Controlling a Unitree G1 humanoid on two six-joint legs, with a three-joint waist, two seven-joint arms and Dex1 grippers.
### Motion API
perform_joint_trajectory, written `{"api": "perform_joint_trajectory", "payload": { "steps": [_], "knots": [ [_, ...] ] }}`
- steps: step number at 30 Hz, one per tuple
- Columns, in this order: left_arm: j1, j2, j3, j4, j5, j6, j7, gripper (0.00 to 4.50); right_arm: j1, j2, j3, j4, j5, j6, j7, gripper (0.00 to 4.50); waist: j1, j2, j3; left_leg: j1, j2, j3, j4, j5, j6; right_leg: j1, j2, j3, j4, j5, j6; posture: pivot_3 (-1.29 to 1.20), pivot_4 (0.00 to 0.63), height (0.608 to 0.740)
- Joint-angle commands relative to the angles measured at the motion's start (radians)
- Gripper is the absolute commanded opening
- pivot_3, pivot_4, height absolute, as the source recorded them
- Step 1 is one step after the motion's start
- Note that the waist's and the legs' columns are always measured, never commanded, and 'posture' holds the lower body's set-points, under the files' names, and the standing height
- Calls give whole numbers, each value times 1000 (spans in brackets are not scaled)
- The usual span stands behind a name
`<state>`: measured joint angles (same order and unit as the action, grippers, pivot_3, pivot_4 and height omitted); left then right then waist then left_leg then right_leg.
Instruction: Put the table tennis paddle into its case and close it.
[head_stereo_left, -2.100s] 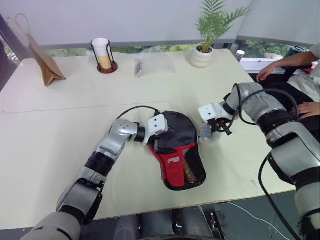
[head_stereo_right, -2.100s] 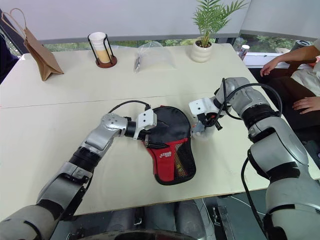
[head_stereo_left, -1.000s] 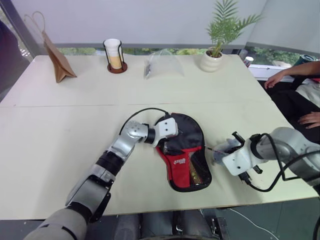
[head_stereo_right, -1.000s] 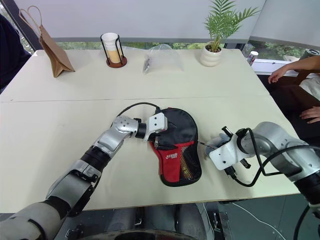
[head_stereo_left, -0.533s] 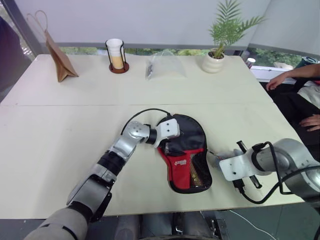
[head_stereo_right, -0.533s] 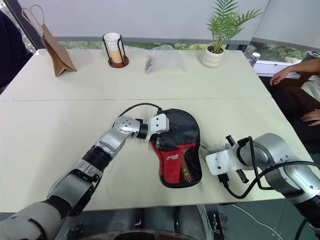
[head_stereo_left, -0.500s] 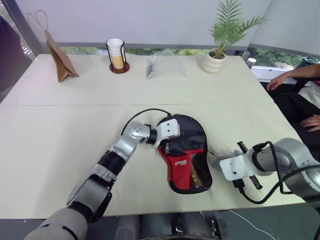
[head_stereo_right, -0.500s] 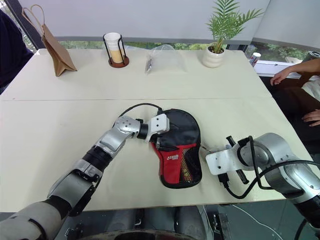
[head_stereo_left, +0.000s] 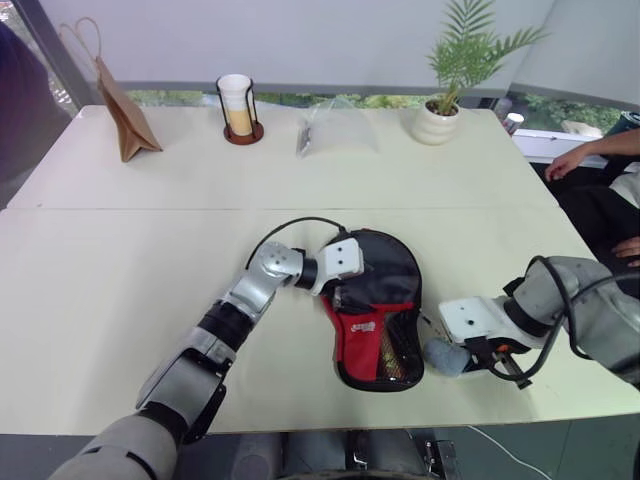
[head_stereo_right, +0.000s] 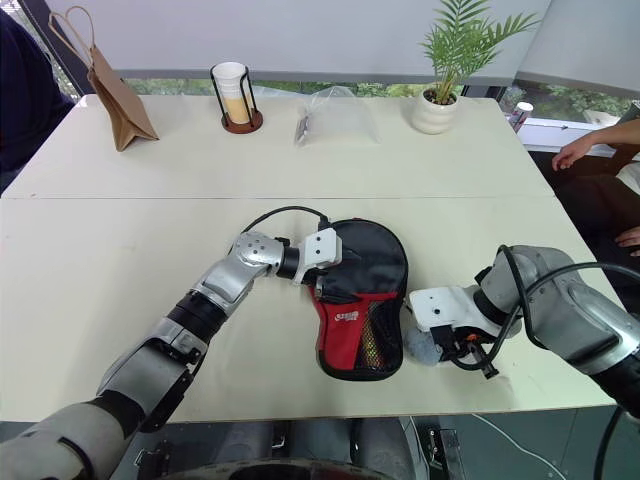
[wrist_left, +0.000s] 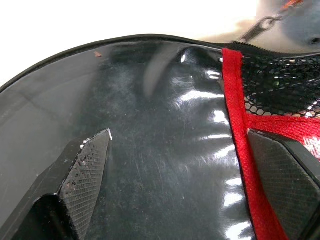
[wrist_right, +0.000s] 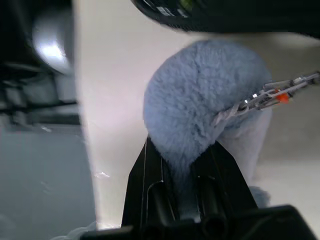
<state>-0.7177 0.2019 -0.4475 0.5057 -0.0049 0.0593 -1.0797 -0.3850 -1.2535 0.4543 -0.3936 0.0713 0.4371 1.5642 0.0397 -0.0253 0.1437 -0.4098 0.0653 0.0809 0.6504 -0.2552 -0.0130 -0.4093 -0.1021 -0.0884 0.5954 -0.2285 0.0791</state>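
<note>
zip pull (head_stereo_right: 421, 345) now dragged down beside the case (head_stereo_right: 362, 300), near the table edge.
right gripper (wrist_right: 182, 160) stays pinched on that fluffy charm, left gripper (wrist_left: 175, 170) spread wide on the case, so closing looks well underway.

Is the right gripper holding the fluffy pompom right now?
Yes: the right gripper is shut on the grey-blue pompom.

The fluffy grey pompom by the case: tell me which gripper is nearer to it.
Right. The right gripper is shut on the fluffy grey pompom, just beside the case. The left gripper rests open on the case's far side, well apart.
</note>
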Motion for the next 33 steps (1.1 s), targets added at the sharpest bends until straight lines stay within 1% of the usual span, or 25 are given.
{"api": "perform_joint_trajectory", "payload": {
  "steps": [1, 8, 12, 16, 20, 23, 25, 28, 33],
  "knots": [
    [29, 43, -20, 67, 74, 39, 30, 4500, -20, -37, 106, -13, 139, 17, 50, 202, 0, 0, 0, 0, 0, 0, 0, 0, 0, 0, 0, 0, 0, 0, 0, 0, 150, 740],
    [34, 46, -21, 56, 72, 46, 28, 4500, -64, -62, 218, 14, 152, -17, 50, 202, -2, 1, 0, 0, 0, 0, 0, 0, 0, 0, 0, 0, 0, -1, 1, 0, 150, 740],
    [36, 46, -22, 52, 72, 50, 27, 4500, -28, -134, 259, -10, 151, -73, 50, 202, 0, 2, 0, 0, 0, 0, 0, 0, 0, -1, 0, 0, 0, -1, 1, 0, 150, 740],
    [37, 45, -23, 51, 72, 53, 28, 4500, 29, -191, 270, -19, 128, -136, 50, 202, 0, 2, 0, 0, 0, 1, 0, 0, 0, 0, 0, 0, 0, -1, 1, 0, 150, 740],
    [37, 44, -23, 52, 72, 53, 28, 4500, 72, -222, 254, -12, 103, -189, 50, 202, 0, 2, 0, 0, 0, 1, 0, 0, 0, 0, -1, 0, 0, -1, 2, 0, 150, 740],
    [33, 42, -22, 58, 71, 50, 30, 4500, 82, -216, 212, 15, 87, -211, 50, 202, 0, 2, 0, 0, 0, 1, 0, 0, 0, 0, -1, 0, 0, -1, 2, 0, 150, 740],
    [29, 40, -19, 65, 70, 48, 33, 4500, 68, -195, 181, 44, 75, -218, 50, 202, 0, 2, 0, 0, 0, 1, 0, 0, 0, 0, -1, 0, 0, -1, 2, 0, 150, 740],
    [21, 39, -13, 74, 68, 41, 36, 4500, 10, -169, 137, 85, 87, -206, 50, 202, -2, 3, 0, 0, -1, 2, 1, 0, 0, 0, -1, 0, 0, -1, 2, 0, 150, 740],
    [-3, 25, 45, 68, 15, 54, 35, 4500, -87, -112, 98, 176, 88, -185, 50, 202, -5, 6, 3, 0, 0, 2, 3, -1, -2, -1, -1, 0, 0, -1, 2, 0, 150, 740]
  ]
}}
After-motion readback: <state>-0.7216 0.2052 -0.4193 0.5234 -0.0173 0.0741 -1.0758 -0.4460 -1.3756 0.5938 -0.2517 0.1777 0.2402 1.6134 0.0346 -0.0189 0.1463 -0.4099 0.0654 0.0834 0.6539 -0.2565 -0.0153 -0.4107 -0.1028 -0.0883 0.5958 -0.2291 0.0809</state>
